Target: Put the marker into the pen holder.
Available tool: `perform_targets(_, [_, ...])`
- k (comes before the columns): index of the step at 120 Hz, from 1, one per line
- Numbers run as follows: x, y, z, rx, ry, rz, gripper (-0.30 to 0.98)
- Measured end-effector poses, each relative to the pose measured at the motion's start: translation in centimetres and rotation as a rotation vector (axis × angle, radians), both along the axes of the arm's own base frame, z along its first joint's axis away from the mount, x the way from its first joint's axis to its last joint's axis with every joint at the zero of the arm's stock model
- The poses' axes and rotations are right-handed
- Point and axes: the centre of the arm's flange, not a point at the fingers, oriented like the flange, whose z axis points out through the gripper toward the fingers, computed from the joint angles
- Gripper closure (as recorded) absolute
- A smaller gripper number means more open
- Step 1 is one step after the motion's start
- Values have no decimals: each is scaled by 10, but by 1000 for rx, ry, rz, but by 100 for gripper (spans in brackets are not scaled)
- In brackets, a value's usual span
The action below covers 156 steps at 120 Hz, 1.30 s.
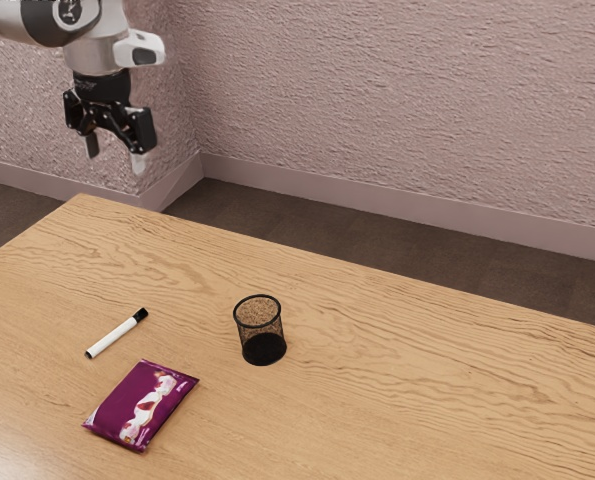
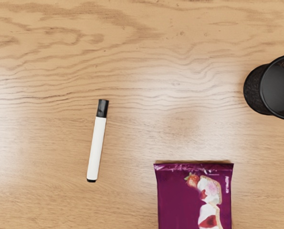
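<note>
1. Right, pale wood-grained table (image 1: pixel 427 400), dark brown floor (image 1: pixel 307 226), rough pinkish wall (image 1: pixel 397 100) behind.
2. Glossy purple snack packet (image 1: pixel 141 405) lies flat near the white, black-capped marker (image 1: pixel 116 334), which rests on the table.
3. Round black mesh pen holder (image 1: pixel 261 332) stands upright, apart from both.
4. Black two-finger gripper (image 1: pixel 115 154) hangs above, fingers spread wide.

Room type undetermined: wood-grain desk (image 1: pixel 407 350), textured pinkish wall (image 1: pixel 407 100), pale baseboard (image 1: pixel 377 205), dark floor (image 1: pixel 457 270).
</note>
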Motion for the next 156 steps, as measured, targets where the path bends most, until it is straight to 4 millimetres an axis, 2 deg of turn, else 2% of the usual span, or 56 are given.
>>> perform_targets(19, [2, 20, -8, 4, -39, 33, 0])
perform_targets(28, [2, 27, -27, 6, -18, 52, 0])
perform_targets(59, [-11, 38, -157, -6, 139, 97, 0])
perform_targets(72, [-7, 42, -193, -9, 153, 108, 0])
perform_targets(82, [-8, 44, -230, -13, 166, 106, 0])
perform_targets(93, [-5, 63, -264, -17, 157, 121, 0])
perform_targets(108, [0, 84, -289, -19, 130, 135, 0])
perform_targets(117, [2, 98, -310, -25, 126, 145, 0])
perform_targets(141, [8, 125, -354, -35, 94, 139, 1])
perform_targets(156, [10, 133, -369, -37, 73, 120, 1])
